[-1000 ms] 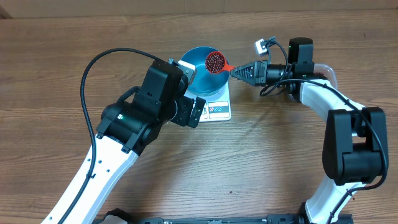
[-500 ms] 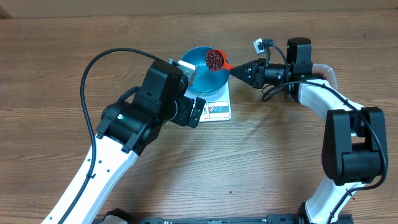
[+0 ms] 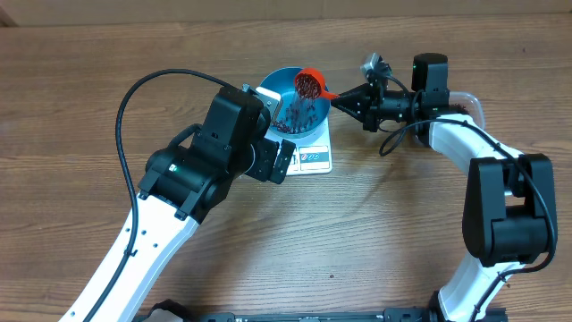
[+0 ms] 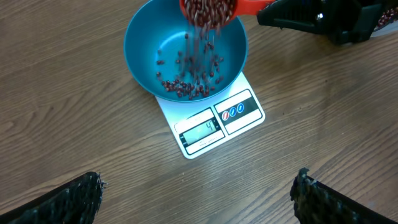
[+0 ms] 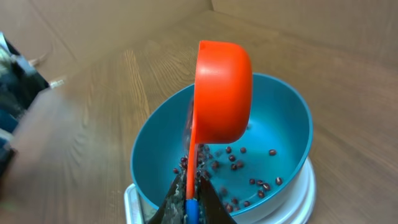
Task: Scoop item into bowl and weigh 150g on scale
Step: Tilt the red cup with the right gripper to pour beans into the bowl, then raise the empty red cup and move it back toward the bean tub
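Note:
The blue bowl point(image 3: 284, 82) point(image 4: 140, 43) point(image 5: 149, 165) stands on the white scale point(image 3: 315, 158) point(image 4: 214, 127) point(image 5: 301, 190). My right gripper point(image 3: 338, 100) point(image 5: 193, 200) is shut on the handle of an orange-red scoop point(image 3: 309, 82) point(image 4: 211, 7) point(image 5: 224, 93). The scoop is tipped on its side over the bowl. Dark red-brown beans point(image 3: 292, 116) point(image 4: 189, 87) point(image 5: 256, 183) stream from it and lie scattered on the bowl's floor. My left gripper point(image 3: 280, 131) point(image 4: 198, 180) is open and empty, its fingers wide apart just left of and in front of the scale.
Part of a clear plastic tub point(image 3: 471, 103) shows behind my right arm at the back right. The left arm's black cable point(image 3: 134, 98) loops over the table on the left. Bare wooden table point(image 3: 375, 233) lies in front of the scale.
The right wrist has rolled and tipped the scoop from level to sideways. Beans that sat in the scoop now fall into the bowl. The left arm has not moved.

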### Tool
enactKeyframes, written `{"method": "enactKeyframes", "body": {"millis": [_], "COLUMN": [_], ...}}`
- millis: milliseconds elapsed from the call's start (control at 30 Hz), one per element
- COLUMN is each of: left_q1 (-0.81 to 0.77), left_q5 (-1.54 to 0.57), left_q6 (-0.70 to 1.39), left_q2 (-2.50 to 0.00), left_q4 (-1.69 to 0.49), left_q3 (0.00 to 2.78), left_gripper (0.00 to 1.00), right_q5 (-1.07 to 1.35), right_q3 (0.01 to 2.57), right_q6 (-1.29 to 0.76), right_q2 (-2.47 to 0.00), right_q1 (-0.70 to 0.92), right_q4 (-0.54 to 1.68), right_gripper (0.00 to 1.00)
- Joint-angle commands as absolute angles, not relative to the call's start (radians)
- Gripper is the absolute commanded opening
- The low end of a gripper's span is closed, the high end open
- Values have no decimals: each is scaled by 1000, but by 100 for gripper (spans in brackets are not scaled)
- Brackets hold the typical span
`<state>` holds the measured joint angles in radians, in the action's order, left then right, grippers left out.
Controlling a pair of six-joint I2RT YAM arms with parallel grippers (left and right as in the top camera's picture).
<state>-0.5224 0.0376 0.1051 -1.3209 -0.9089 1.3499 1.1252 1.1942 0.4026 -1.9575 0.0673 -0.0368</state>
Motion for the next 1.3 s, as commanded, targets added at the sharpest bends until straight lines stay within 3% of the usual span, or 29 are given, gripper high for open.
{"method": "enactKeyframes", "body": {"millis": [0,200,467,1000,1067,1267], "left_q1": [-525,-525,-525,-525,-525,-525], "left_q5": [33,33,33,33,33,33], "left_q6": [109,109,109,109,109,109], "left_q2": [-1330,-1330,-1330,-1330,-1330,-1330], "left_q4": [-905,-905,-905,-905,-905,-905], "left_q3": [1366,1366,1366,1366,1366,1366], "left_gripper": [100,100,100,100,100,100], "right_q5": [1133,1133,1134,1153,1157,1204], "right_q3": [1200,1200,1200,1200,1200,1200], "right_q6": [568,664,667,685,642,156], "right_q2": [-1966,-1966,-1966,-1966,-1966,-1954], "right_q1": [73,73,73,74,73,70], "right_q4": [-53,-84,-288,-302,-304,-471], "right_gripper": [4,4,4,4,4,4]}}
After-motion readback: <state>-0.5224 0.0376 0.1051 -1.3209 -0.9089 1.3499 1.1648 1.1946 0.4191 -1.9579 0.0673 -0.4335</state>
